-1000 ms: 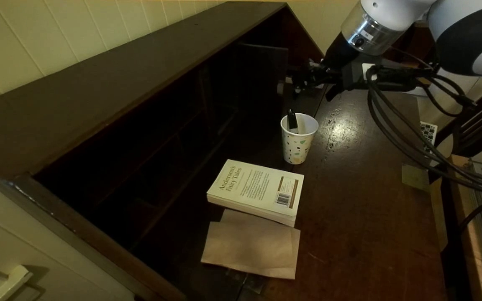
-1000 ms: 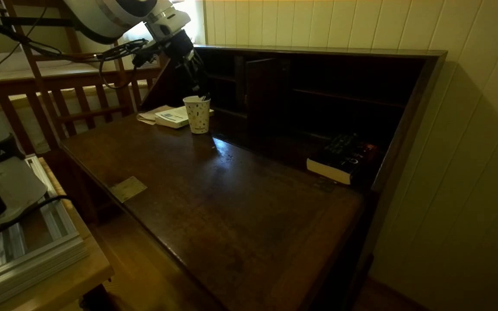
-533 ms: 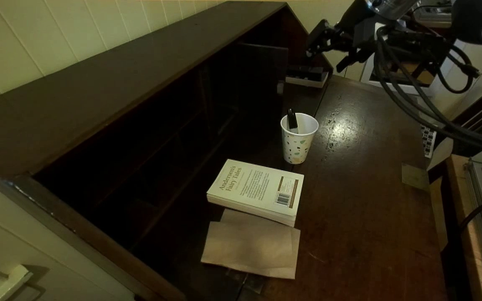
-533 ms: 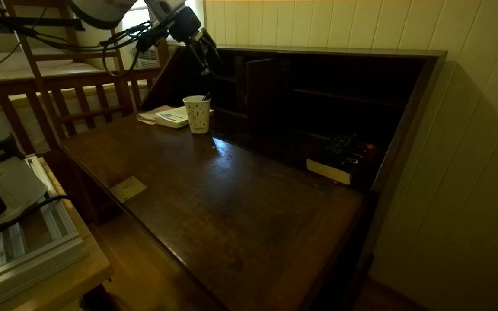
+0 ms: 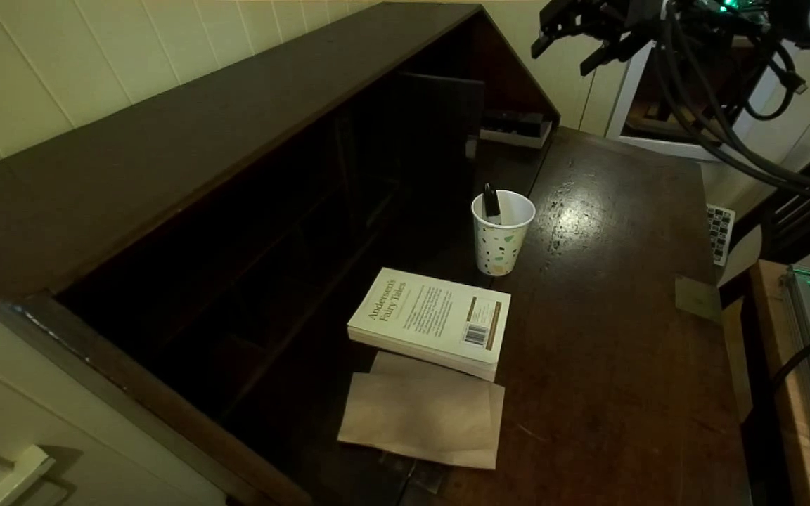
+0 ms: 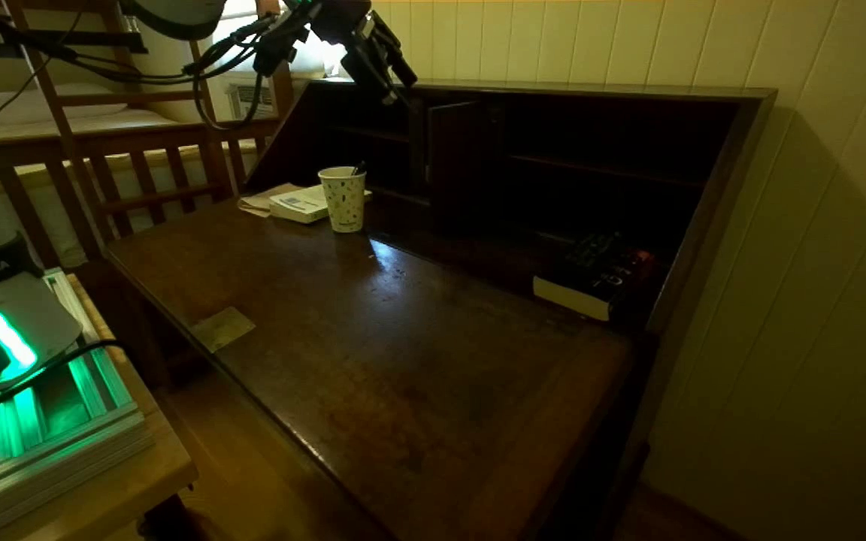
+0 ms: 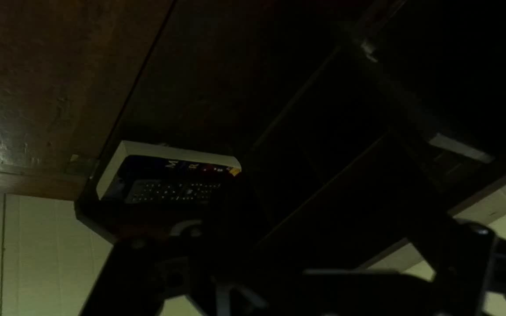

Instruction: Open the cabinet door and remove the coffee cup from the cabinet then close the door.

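The coffee cup [image 5: 498, 247] stands upright on the table [image 5: 616, 393], in front of the cabinet [image 5: 236, 119], right of the centre of the frame in an exterior view. A thin black stick [image 5: 491, 202] leans in it and pokes above the rim. The cabinet door [image 5: 440, 126] stands open, its dark panel swung out from the cabinet's front, toward the upper middle of the frame and above and left of the cup. The tool [image 5: 561, 60] hangs in the upper right of the frame, well apart from the cup, its fingers [image 7: 464, 259] spread wide; in the wrist view they reach in from the bottom edge, dark and blurred. Just below the cup a white book [image 5: 433, 320] lies flat, its cover reading "Andersen's Fairy Tales". Under that in the frame, brown paper [image 5: 419, 418] lies against the book's lower edge; I cannot tell whether it is tucked beneath. A thick dark book [image 6: 591, 274] lies at the right of the frame in an exterior view, at that end of the cabinet. A flat plate [image 6: 222, 329] sits at the table's edge, left of the centre there, and a green light [image 6: 8, 342] glows at the lower left.
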Action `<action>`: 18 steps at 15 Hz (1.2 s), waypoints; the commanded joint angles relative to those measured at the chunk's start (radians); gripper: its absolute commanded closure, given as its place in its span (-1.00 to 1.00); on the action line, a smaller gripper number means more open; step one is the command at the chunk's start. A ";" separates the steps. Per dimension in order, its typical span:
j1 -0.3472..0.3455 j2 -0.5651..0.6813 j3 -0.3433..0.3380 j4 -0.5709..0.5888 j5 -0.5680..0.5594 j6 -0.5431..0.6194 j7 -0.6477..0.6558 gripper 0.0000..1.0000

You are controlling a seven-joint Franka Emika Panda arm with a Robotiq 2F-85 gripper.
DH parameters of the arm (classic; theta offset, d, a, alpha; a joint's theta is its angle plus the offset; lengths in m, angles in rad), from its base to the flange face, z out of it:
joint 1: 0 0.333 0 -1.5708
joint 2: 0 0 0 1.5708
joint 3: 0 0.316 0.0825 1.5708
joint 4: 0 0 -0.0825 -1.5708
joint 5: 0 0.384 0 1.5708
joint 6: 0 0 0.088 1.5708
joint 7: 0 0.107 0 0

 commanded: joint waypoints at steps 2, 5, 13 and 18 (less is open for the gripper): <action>0.254 0.057 -0.245 0.015 0.099 0.110 -0.176 -1.00; 0.484 0.027 -0.432 0.008 0.145 0.088 -0.240 -1.00; 0.842 -0.077 -0.786 0.125 0.148 -0.109 -0.432 -1.00; 0.847 -0.037 -0.807 0.154 0.127 -0.118 -0.440 -1.00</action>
